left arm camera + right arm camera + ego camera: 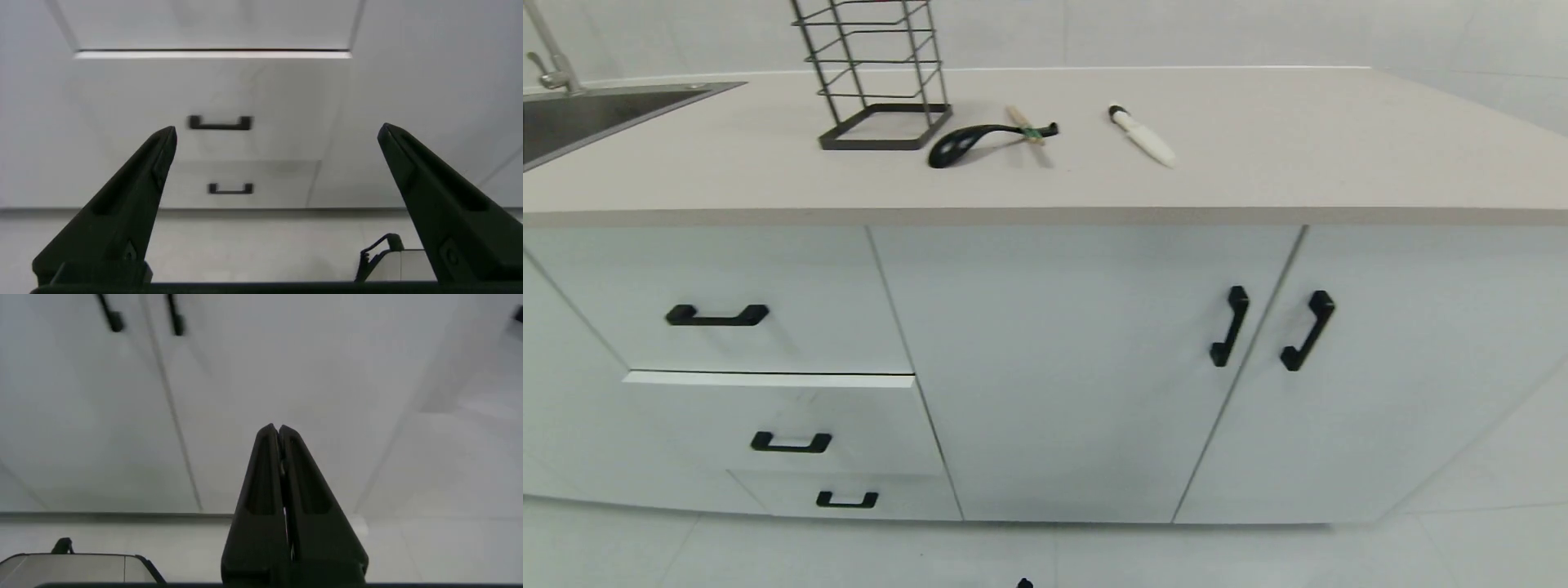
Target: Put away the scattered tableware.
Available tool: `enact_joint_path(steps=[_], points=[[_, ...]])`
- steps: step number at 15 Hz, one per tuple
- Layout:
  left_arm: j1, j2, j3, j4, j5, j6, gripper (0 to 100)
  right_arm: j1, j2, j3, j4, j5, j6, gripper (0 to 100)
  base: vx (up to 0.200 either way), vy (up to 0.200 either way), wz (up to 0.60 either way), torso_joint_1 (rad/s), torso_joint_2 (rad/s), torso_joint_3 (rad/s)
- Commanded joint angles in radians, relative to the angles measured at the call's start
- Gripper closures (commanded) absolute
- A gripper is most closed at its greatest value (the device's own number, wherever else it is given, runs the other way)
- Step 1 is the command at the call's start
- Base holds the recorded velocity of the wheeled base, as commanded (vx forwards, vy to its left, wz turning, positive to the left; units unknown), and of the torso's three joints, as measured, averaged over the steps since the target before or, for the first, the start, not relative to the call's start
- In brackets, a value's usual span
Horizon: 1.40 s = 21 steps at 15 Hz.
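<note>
On the pale countertop [1258,163] lie a black spoon [968,140], a pair of wooden chopsticks [1024,124] crossing its handle, and a white knife with a black end [1142,135] to their right. A black wire rack [874,73] stands just left of the spoon. My left gripper [274,139] is open with nothing between its fingers, low down in front of the drawers; the middle drawer [214,57] juts out slightly. My right gripper [279,437] is shut on nothing, facing the white cabinet doors [245,400].
A steel sink [580,114] with a tap [551,57] sits at the counter's far left. Below are three drawers with black handles [717,315] and two doors with vertical black handles [1230,327]. The middle drawer [768,380] stands a little ajar. White floor lies below.
</note>
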Motion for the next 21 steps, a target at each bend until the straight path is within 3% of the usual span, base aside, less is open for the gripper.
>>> enact_joint_path(steps=[1,5,7,16,21], points=[[0.000,0.001,0.000,-0.002,0.000,0.000,0,0.000,0.002,0.000,-0.001,0.001,-0.001,100,0.000,0.200,0.60,-0.002,0.00,-0.002],[0.000,0.001,0.000,0.000,0.000,0.000,0,0.000,0.002,0.000,-0.001,0.001,-0.001,100,0.150,0.200,0.00,0.002,0.00,0.002],[0.000,0.001,0.000,0.000,0.000,0.000,0,0.000,0.002,0.000,-0.001,0.001,-0.001,100,0.200,0.000,0.00,0.002,0.00,0.002],[0.000,0.001,0.000,0.000,0.000,0.001,0,0.000,0.002,0.000,-0.001,0.001,0.001,100,0.000,0.000,0.00,0.000,0.00,0.000],[0.000,0.001,0.000,0.000,0.001,0.004,0,0.000,0.002,0.000,-0.001,0.001,-0.001,100,0.000,-0.200,0.00,0.000,0.00,0.005]])
